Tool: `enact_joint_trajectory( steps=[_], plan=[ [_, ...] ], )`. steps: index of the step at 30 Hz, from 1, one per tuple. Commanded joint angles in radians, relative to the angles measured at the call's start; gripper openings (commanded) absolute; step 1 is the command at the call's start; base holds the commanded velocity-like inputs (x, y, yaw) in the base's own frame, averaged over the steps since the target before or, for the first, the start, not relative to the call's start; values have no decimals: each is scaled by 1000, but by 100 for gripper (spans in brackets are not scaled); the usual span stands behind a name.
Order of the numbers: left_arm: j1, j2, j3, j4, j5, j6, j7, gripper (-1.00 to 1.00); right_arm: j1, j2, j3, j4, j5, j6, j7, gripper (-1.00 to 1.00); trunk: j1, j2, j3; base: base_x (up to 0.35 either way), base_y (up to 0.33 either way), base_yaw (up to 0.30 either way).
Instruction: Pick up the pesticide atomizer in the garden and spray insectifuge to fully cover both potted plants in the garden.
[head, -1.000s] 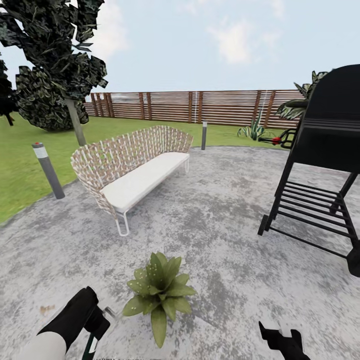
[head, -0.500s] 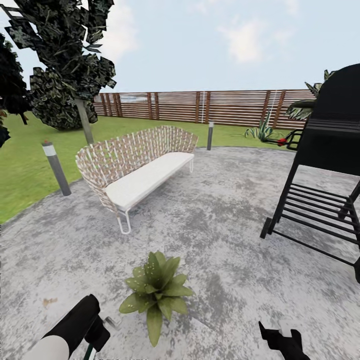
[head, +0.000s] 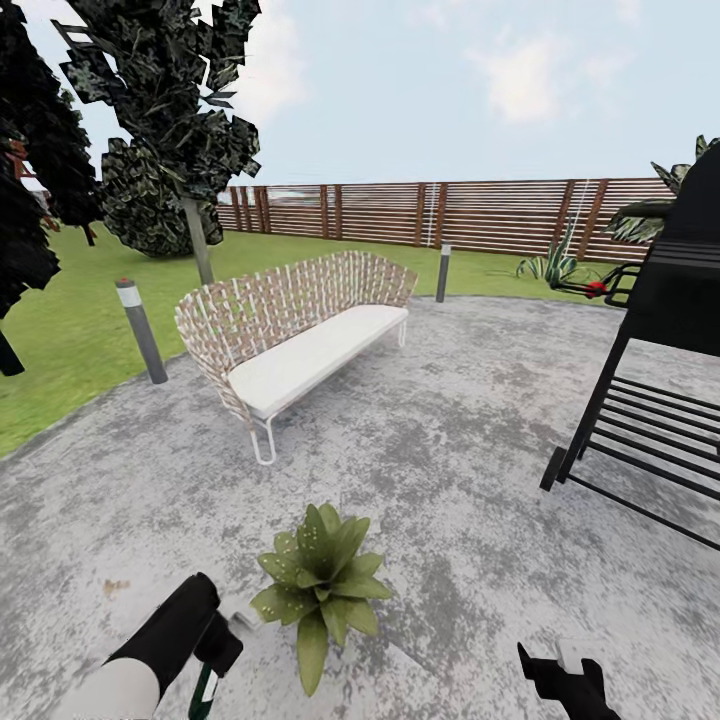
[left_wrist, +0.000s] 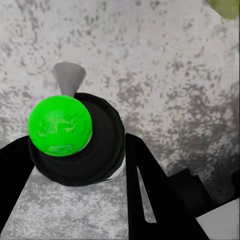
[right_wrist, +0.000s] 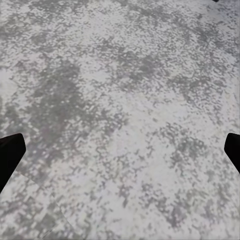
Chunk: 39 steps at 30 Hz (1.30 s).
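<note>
Head view: the left gripper (head: 215, 650) sits low over the mottled grey round paving (head: 450, 450), carrying the slim dark green pesticide atomizer (head: 204, 692), just beside a low rosette potted plant of broad pointed green leaves (head: 318, 580). A wicker sofa with a white cushion (head: 295, 340), a black grill (head: 660, 350) and a brown slatted wooden fence (head: 450, 212) stand farther off. The right gripper (head: 565, 680) hangs well apart from the plant.

Left wrist view: the jaws are clamped on the atomizer, its bright green round cap (left_wrist: 60, 126) facing the camera and grey nozzle (left_wrist: 68, 77) pointing out sideways.

Right wrist view: black fingertips (right_wrist: 10, 152) stand wide apart over bare paving, holding nothing.

Judging by this, pickup is done and spraying the first plant is in hand; the next move calls for aiming the nozzle at the leaves.
</note>
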Motion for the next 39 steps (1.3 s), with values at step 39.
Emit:
enact_joint_trajectory(
  steps=[39],
  plan=[
    [1,52,-5,-25,-54,4,-172,-100,-1,0,-9,-2,7,-4,8,100,0,0,-1,5,-99,67]
  ],
)
